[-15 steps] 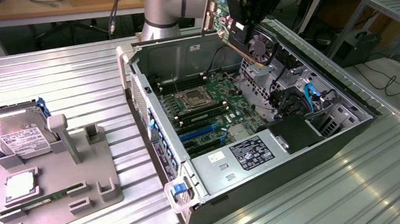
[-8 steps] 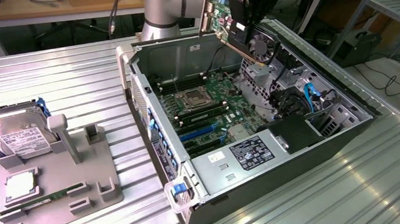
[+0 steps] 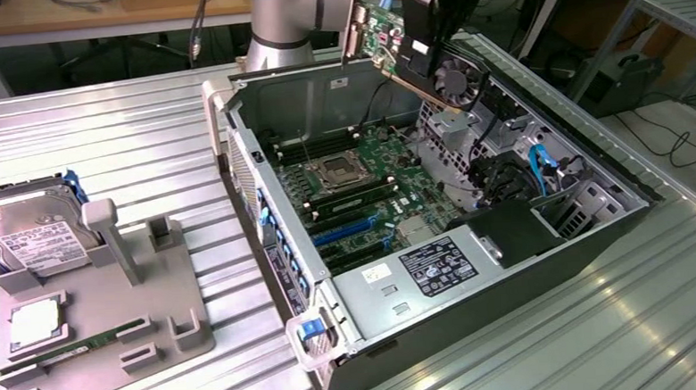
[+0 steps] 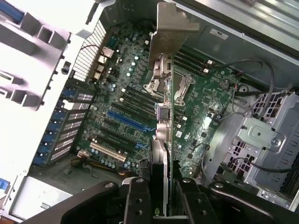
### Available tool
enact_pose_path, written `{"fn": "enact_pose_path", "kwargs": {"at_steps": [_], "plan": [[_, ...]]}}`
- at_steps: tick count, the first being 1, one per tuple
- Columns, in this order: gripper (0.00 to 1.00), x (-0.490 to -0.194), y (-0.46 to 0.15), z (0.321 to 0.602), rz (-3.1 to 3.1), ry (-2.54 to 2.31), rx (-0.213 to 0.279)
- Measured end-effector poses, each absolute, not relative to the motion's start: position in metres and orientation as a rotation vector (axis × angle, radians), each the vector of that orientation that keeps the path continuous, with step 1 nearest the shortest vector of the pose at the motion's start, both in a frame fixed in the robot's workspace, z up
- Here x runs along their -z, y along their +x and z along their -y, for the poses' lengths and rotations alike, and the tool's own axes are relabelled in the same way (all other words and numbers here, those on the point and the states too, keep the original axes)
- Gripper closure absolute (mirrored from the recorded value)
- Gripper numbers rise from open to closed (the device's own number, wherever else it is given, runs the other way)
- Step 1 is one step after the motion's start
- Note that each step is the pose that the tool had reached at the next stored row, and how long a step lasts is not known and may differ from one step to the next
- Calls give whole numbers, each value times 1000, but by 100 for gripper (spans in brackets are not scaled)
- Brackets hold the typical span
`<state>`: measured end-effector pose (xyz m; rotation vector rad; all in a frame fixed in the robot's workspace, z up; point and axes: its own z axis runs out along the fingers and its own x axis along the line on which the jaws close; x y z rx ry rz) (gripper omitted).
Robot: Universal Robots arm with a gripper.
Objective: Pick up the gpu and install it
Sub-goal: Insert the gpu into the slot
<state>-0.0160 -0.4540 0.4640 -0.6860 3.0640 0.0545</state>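
Note:
The gpu [image 3: 384,34] hangs tilted above the back of the open computer case [image 3: 589,236], its green board and black fan facing the exterior view. My gripper [image 3: 425,26] is shut on its upper edge. In the wrist view the gpu [image 4: 170,93] runs edge-on away from my gripper [image 4: 164,207], ending in its silver bracket [image 4: 170,32]. One black finger [image 4: 138,200] presses on each side of the card. Beneath it lies the motherboard [image 4: 126,93], where a blue slot [image 4: 126,120] sits off to one side of the card's line.
In the case, a silver power supply [image 3: 436,266] sits at the near end and drive cages with blue cables [image 3: 538,172] at the exterior view's right. Outside it, a grey fixture [image 3: 104,315] holds a hard drive [image 3: 40,238], a processor [image 3: 33,323] and a memory stick [image 3: 88,343].

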Motion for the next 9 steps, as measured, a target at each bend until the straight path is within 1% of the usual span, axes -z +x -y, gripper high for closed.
{"fn": "enact_pose_path", "kwargs": {"at_steps": [9], "plan": [[73, -464, -16, 454, -3035, -810, -55]]}}
